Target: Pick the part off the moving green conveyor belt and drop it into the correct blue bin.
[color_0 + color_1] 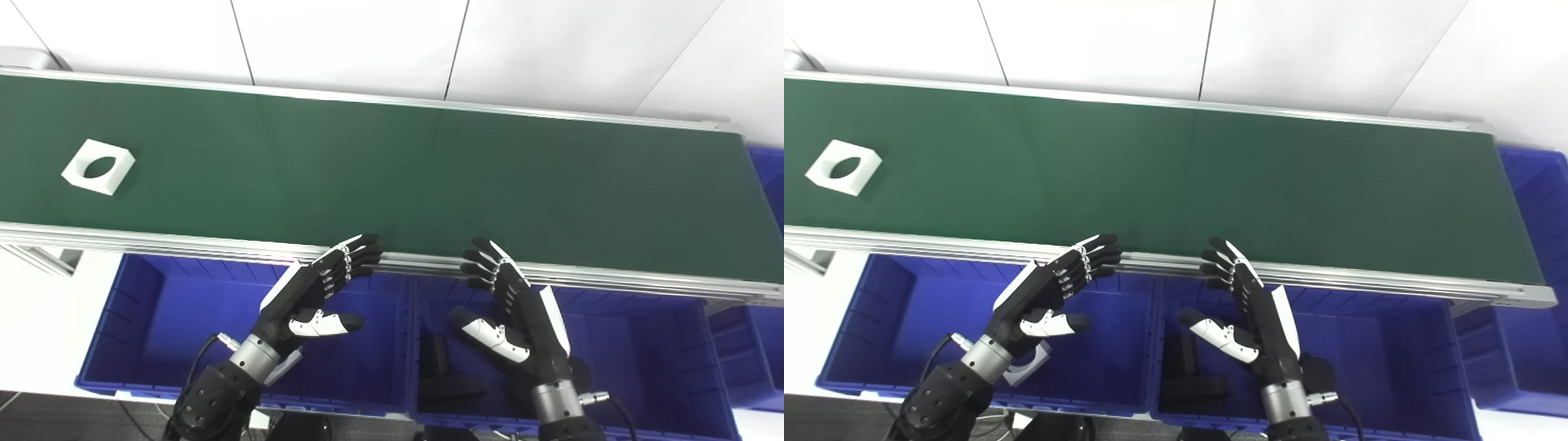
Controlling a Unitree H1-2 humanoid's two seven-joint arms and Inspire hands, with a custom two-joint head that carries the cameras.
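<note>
A white square part with a round hole (98,166) lies flat on the green conveyor belt (392,177) at its far left end. My left hand (318,288) hovers open over the left blue bin (141,318), fingertips near the belt's front rail. Over the middle blue bin (643,343), my right hand (508,306) is open too, palm facing inward. Both hands are empty and far to the right of the part.
The left bin holds a white part (1026,367), partly hidden under my left wrist. Black parts (444,373) lie in the middle bin. Another blue bin (772,184) stands at the belt's right end. An aluminium rail (184,245) edges the belt's front.
</note>
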